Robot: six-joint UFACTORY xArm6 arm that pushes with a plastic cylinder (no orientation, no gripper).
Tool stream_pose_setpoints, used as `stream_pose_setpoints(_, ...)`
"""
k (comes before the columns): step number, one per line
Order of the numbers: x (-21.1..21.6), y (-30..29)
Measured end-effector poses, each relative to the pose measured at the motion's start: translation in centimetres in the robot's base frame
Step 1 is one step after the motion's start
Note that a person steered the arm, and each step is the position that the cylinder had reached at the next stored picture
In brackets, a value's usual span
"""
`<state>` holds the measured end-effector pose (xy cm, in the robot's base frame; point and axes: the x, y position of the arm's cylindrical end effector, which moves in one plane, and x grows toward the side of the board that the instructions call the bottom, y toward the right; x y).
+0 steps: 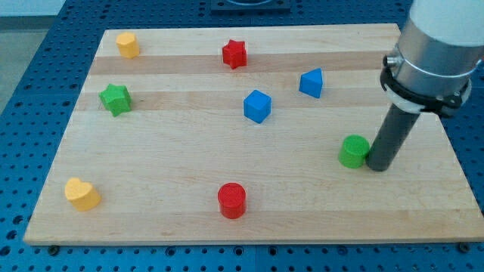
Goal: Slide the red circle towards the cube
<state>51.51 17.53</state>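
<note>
My tip (377,168), the lower end of the straight dark rod, rests on the pale wooden board (151,227) touching or just beside the green plastic cylinder (353,151), at that block's three o'clock side; being a plain rod, it has no fingers to open or close and holds nothing. The red plastic circle (232,200), a short round block, sits near the view's bottom edge, well apart from my tip at about its eight o'clock. The blue plastic cube (257,106) lies at roughly the circle's one o'clock, with bare board between them, so I judge the push should begin from the circle's seven o'clock side. My tip therefore seems poorly placed for the task at this moment and must first travel round below the circle. The blue wedge-like block (311,82), red star (234,54), green star (115,99), yellow heart (82,193) and yellow rounded block (128,44) stand clear of that line.
</note>
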Motion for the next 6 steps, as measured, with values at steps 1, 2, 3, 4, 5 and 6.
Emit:
stream_pose_setpoints(1,-1.6,-0.9)
stream_pose_setpoints(2,-2.7,-2.7)
stream_pose_setpoints(3,-3.2,-4.6)
stream_pose_setpoints(4,1.2,-4.1)
stream_pose_setpoints(5,7.1,-3.6)
stream_pose_setpoints(6,8.5,-10.6)
